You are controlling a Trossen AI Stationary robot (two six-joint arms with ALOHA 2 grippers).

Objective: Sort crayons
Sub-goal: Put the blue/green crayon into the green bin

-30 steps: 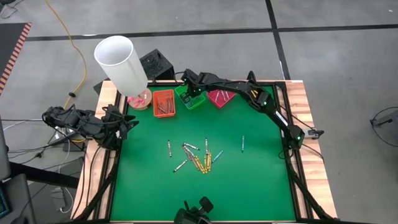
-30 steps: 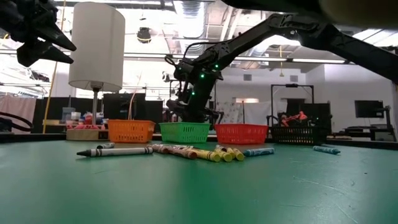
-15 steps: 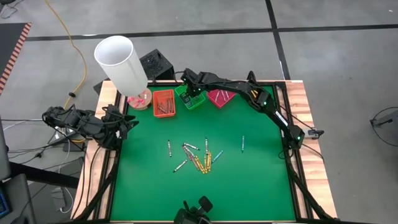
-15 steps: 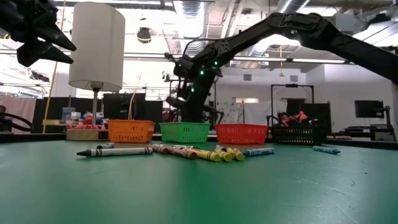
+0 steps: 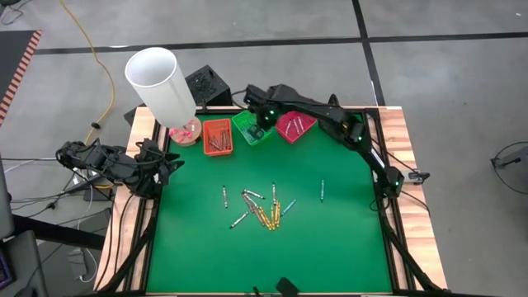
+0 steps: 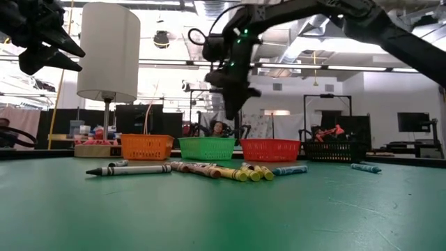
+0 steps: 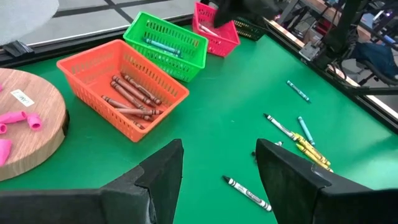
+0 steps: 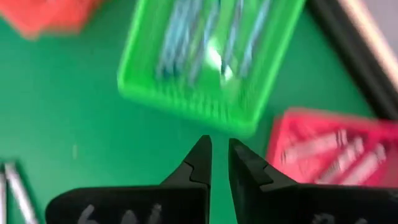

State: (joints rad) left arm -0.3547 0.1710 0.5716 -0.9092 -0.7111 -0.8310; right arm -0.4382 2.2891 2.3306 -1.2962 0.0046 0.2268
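Observation:
Several loose crayons [image 5: 262,206] lie in a cluster on the green mat, and one lies apart [image 5: 322,190] to the right. At the far edge stand an orange tray [image 5: 217,136], a green tray [image 5: 250,129] and a pink tray [image 5: 294,126], each holding crayons. My right gripper [image 8: 217,158] hangs over the green tray [image 8: 211,56], pointing down. Its fingers are a narrow gap apart with nothing between them. In the low view it [image 6: 230,115] hangs well above the tray's rim [image 6: 207,139]. My left gripper [image 7: 217,180] waits open at the table's left edge [image 5: 169,165].
A tall white cylinder [image 5: 157,82] stands at the far left corner beside a wooden disc [image 7: 18,118] with pink erasers. A black tray [image 6: 336,150] sits right of the pink one. Bare mat lies along the near edge and the right side.
My right gripper has risen from just above the green tray to well above it, most of the way in the last half second. It has tipped to point more steeply down. The crayons on the mat have not moved.

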